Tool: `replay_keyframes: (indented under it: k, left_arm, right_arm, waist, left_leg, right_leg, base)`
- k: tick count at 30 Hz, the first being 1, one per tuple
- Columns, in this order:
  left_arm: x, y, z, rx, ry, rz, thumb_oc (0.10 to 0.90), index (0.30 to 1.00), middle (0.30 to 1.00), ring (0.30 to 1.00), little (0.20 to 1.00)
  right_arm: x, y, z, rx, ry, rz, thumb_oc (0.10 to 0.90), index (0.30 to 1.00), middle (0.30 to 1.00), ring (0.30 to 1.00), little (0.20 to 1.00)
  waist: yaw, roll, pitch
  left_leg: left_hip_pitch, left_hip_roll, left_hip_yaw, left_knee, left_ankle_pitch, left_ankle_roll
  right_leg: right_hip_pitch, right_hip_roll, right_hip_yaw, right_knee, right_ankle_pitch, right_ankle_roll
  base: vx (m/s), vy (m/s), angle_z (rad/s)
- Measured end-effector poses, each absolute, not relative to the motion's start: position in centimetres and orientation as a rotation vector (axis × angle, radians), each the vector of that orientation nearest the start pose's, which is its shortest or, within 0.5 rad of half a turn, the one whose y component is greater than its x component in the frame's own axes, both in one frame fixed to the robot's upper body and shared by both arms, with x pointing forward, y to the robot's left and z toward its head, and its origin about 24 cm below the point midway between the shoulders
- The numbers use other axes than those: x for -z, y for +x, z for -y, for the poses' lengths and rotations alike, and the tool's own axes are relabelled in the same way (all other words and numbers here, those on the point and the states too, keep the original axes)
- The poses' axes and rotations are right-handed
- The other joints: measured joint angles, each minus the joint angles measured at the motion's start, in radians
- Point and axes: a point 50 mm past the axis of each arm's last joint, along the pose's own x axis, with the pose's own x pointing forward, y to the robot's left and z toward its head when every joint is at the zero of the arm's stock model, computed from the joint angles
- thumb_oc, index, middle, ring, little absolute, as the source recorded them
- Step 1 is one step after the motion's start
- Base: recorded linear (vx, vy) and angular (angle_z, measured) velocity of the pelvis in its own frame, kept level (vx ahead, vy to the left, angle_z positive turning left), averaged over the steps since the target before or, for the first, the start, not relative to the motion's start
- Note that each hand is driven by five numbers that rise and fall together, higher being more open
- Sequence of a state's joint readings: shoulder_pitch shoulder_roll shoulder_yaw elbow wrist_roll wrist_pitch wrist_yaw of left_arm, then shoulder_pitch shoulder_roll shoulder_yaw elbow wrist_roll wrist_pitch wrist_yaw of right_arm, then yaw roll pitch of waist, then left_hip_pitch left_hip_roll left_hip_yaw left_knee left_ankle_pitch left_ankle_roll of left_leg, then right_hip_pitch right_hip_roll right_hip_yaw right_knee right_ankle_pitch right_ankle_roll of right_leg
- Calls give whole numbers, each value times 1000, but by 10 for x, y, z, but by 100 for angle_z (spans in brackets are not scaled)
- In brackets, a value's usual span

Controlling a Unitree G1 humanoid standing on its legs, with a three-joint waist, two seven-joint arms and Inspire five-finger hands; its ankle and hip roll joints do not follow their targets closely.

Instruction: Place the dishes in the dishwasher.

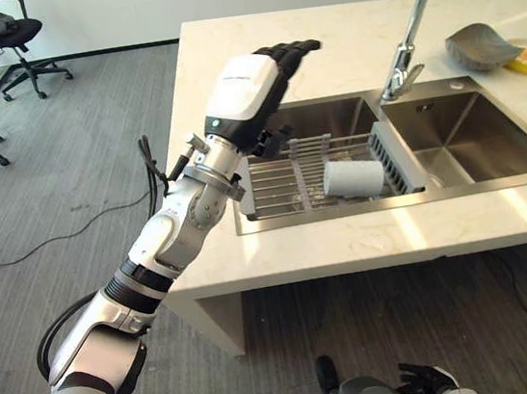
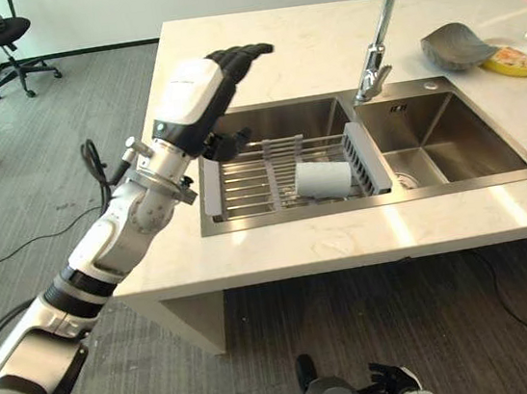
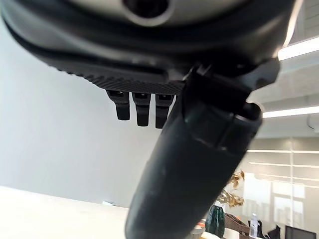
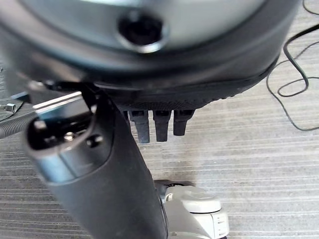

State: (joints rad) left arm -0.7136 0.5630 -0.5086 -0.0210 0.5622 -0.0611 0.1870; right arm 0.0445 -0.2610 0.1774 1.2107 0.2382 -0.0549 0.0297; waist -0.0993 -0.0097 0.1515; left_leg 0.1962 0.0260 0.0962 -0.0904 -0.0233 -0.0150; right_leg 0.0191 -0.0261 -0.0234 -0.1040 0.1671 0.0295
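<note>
The left hand is raised above the far-left corner of the sink, palm down, with its fingers stretched straight forward and nothing held in them; the same straight, empty spread is seen in the left wrist view, where a pale wall and ceiling lights are shown past the fingertips. The thumb is partly hidden under the white-backed palm. Just below the hand, a metal drying rack is laid across the left basin, and a white cup is lying on its side on the rack's right side, apart from the fingers. Whether anything else is resting on the rack under the hand cannot be told. The tall faucet is cut off by the upper edge. Well beyond the hand, at the far corner of the counter, a grey bowl-like dish and a yellow plate are seen, the plate partly cut off. The right hand is held low over grey carpet, with fingers relaxed and empty. No writing can be read.
</note>
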Motion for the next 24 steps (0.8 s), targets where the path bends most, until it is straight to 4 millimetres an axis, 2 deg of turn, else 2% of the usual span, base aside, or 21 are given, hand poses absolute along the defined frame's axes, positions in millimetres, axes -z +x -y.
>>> replay_keyframes:
  k: [1,4,5,6,7,8,11,13,15,17,21,24]
  left_arm:
    - [-214,312,-88,208,1172,895,800,900,900,900,900]
    - [-208,309,-78,263,1180,888,800,900,900,900,900]
    - [-208,309,-78,263,1180,888,800,900,900,900,900]
    - [-201,303,-64,331,1164,892,800,900,900,900,900]
    - [-201,303,-64,331,1164,892,800,900,900,900,900]
    - [-190,298,-54,428,1180,885,800,900,900,900,900]
    - [-183,296,-47,467,1162,876,800,900,900,900,900]
    - [-161,305,-35,502,1130,774,800,900,900,900,900]
    - [-142,318,-39,495,1155,649,800,900,900,900,900]
    - [-131,325,-44,483,1171,569,800,900,900,900,900]
    - [-140,331,-43,440,1169,586,800,900,900,900,900]
    - [-139,344,-45,388,1185,534,800,900,900,900,900]
  right_arm:
    - [159,88,238,121,-115,-1168,800,900,900,900,900]
    - [158,89,240,123,-118,-1158,800,900,900,900,900]
    - [158,89,240,123,-118,-1158,800,900,900,900,900]
    - [158,85,241,128,-116,-1167,800,900,900,900,900]
    - [158,85,241,128,-116,-1167,800,900,900,900,900]
    - [158,86,242,133,-113,-1167,800,900,900,900,900]
    - [159,81,244,143,-110,-1178,800,900,900,900,900]
    - [159,75,247,174,-98,-1195,800,900,900,900,900]
    - [159,76,248,188,-88,-1191,800,900,900,900,900]
    - [159,74,249,194,-91,-1192,800,900,900,900,900]
    - [159,65,259,226,-102,-1227,800,900,900,900,900]
    - [155,71,266,234,-121,-1210,800,900,900,900,900]
  waist:
    - [-6,18,2]
    - [-16,34,2]
    - [-16,34,2]
    - [-18,37,1]
    - [-18,37,1]
    - [-23,42,0]
    - [-37,46,0]
    - [-50,61,-5]
    - [-85,73,0]
    - [-109,87,7]
    - [-113,120,21]
    - [-125,157,41]
  left_leg:
    - [5,1,4,0,0,0]
    - [7,8,6,0,-3,-4]
    - [7,8,6,0,-3,-4]
    - [8,12,6,0,-7,-12]
    - [8,12,6,0,-7,-12]
    - [8,15,13,0,-7,-13]
    - [7,18,23,0,-10,-17]
    - [-11,19,49,0,-11,-20]
    - [-23,18,62,0,-8,-17]
    - [-28,18,83,0,-8,-17]
    - [-27,12,88,0,-11,-18]
    - [-29,11,91,-1,-14,-21]
  right_leg:
    - [1,3,7,0,-2,1]
    - [-1,9,7,0,-10,3]
    - [-1,9,7,0,-10,3]
    - [-2,14,8,0,-12,0]
    - [-2,14,8,0,-12,0]
    - [-3,19,17,0,-14,-3]
    - [-12,22,17,0,-14,-4]
    - [-41,23,23,0,-14,-4]
    - [-59,24,31,0,-13,-3]
    - [-72,25,41,0,-13,-3]
    - [-74,22,52,0,-5,1]
    - [-75,22,56,0,-5,1]
  base:
    - [9,-19,-11]
    - [23,-60,-4]
    - [0,0,0]
    - [0,0,0]
    - [17,-29,-10]
    - [17,-29,-10]
    - [6,-19,-18]
    - [-9,-5,-32]
    - [-5,7,-24]
    - [-1,25,-27]
    - [13,9,-8]
    - [56,21,-3]
